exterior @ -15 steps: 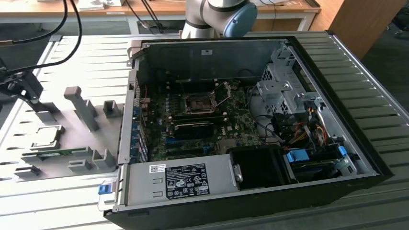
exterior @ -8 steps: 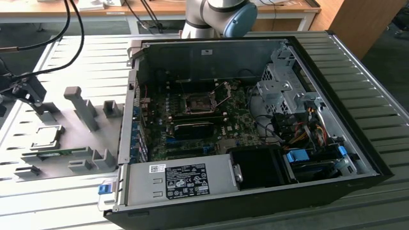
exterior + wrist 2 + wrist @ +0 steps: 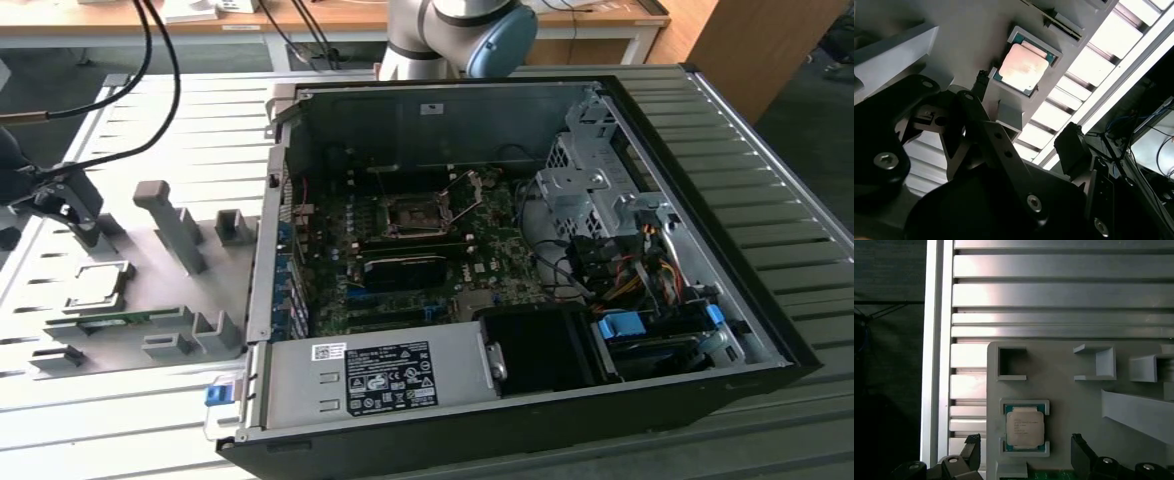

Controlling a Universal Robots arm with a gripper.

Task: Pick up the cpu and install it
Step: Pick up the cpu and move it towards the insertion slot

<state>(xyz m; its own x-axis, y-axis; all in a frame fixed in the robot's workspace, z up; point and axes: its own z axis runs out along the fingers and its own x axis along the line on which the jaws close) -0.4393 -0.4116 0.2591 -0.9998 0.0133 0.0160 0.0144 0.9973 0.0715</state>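
Surface: a slatted metal table [image 3: 187, 120] carries an open computer case [image 3: 534, 430] and a grey fixture plate [image 3: 147, 290].
Fixture plate: in the exterior view it is at 9 o'clock of the case, just beside its wall.
Cpu: the cpu [image 3: 1025, 427] lies flat, metal top up, in a square pocket of the plate. In the exterior view it is at 8 o'clock of the motherboard socket [image 3: 411, 215] and well apart from it.
Gripper: the gripper [image 3: 1025, 439] hangs over the cpu with its jaws spread wide. One finger is on each side of the chip, neither touches it, and it holds nothing.
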